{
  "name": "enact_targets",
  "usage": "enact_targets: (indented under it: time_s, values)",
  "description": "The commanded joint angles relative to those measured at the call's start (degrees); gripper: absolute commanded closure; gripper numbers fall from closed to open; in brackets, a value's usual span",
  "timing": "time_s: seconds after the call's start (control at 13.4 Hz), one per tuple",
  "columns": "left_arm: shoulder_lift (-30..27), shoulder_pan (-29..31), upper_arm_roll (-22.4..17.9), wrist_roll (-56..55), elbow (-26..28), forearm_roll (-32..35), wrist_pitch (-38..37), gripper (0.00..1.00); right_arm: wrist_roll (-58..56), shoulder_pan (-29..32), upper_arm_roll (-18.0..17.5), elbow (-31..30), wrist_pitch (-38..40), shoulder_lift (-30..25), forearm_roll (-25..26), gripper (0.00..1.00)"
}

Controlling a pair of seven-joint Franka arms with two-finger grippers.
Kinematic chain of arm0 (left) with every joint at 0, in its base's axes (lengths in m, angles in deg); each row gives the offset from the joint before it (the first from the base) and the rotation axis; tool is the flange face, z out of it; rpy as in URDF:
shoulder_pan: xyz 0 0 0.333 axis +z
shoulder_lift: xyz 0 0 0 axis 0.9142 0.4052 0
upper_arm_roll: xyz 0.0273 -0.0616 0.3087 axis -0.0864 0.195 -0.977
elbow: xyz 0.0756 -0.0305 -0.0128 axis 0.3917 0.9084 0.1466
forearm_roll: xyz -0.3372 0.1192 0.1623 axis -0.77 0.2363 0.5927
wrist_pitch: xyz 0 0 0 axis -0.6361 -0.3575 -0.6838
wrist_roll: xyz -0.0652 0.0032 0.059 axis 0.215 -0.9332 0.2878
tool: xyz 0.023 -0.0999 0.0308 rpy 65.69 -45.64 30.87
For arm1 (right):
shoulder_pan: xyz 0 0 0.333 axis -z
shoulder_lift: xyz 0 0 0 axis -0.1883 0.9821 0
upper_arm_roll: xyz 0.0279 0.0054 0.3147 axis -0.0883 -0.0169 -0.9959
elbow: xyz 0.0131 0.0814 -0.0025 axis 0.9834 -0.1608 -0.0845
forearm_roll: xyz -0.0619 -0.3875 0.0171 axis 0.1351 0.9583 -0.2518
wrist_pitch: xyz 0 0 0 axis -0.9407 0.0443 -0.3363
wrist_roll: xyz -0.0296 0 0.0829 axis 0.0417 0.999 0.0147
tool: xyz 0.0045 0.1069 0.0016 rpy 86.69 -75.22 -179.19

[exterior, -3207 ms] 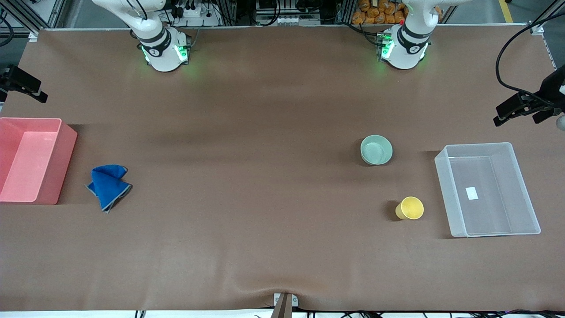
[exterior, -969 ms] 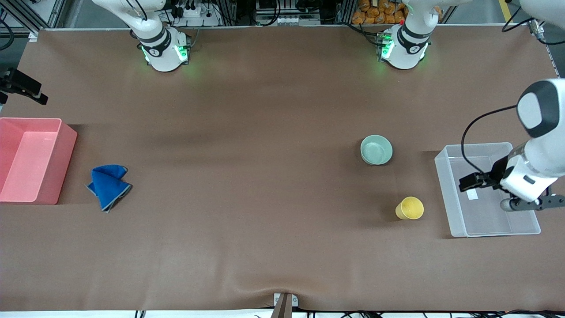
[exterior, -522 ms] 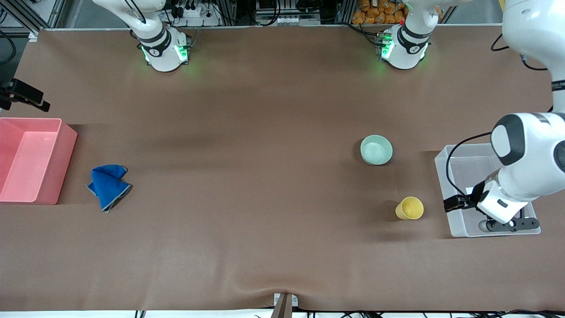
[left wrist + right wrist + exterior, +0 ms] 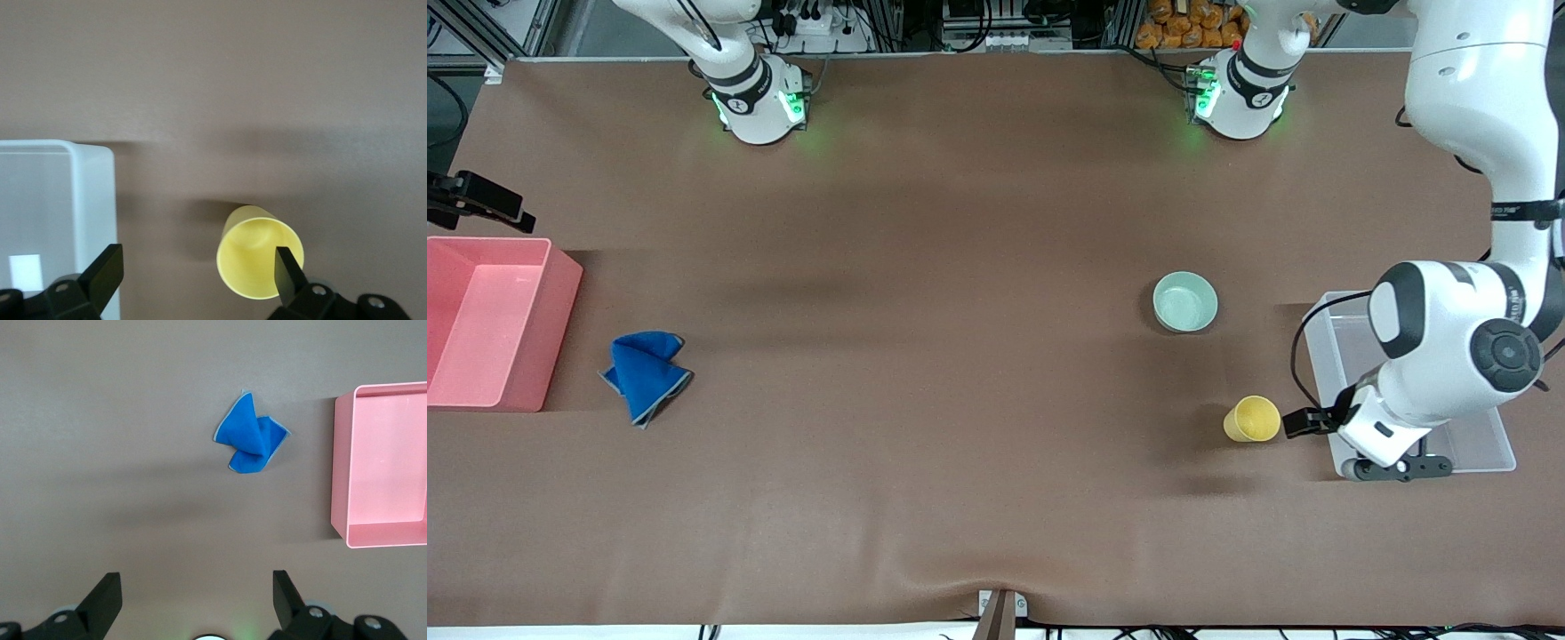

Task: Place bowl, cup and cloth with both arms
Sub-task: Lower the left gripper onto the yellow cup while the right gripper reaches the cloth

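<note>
Brown matting covers the table (image 4: 960, 267), where the mint-green bowl (image 4: 1184, 301) sits at 11 o'clock of the yellow cup (image 4: 1252, 419), and the blue cloth (image 4: 645, 373) lies beside the pink bin (image 4: 560, 293). Left gripper (image 4: 193, 270) hangs wide open and empty over the cup and the clear bin (image 4: 1320, 342). Right gripper (image 4: 193, 597), also spread and empty, waits high over bare matting.

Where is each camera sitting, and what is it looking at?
Front view: high up across the table, facing both arms' bases; shows bowl, cup, cloth, both bins and the left arm.
Left wrist view: on the left arm, looking down past its open left claw at the cup and clear bin.
Right wrist view: on the right arm, high up, looking down past its open right claw at the cloth and pink bin.
Shared: front and left wrist views both show the cup.
</note>
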Motion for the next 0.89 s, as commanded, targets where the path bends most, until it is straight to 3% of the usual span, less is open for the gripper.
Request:
enact_targets:
  time_s: [0.0,0.07,0.3,0.37,0.82]
  values:
    - [2.0,-0.3,-0.4,0.0,-1.7,-0.9,0.3,0.0,0.6,0.8,-0.6,1.3,0.6,1.5,0.8,0.0]
    - [2.3,-0.2,-0.4,0.1,-1.6,-0.9,0.3,0.08,0.7,0.8,-0.6,1.3,0.6,1.8,0.8,0.0]
    - [3.7,-0.3,-0.4,-0.3,-1.5,-0.9,1.3,0.12,0.7,0.8,-0.6,1.4,0.1,3.6,0.8,0.0]
    - [3.9,-0.4,-0.4,-0.5,-1.5,-0.9,1.3,0.18,0.7,0.8,-0.6,1.4,0.1,4.0,0.8,0.0]
    - [5.2,-0.6,-0.3,-1.2,-0.8,-1.2,3.7,0.2,0.6,1.5,-0.6,1.3,0.7,4.8,0.7,0.0]
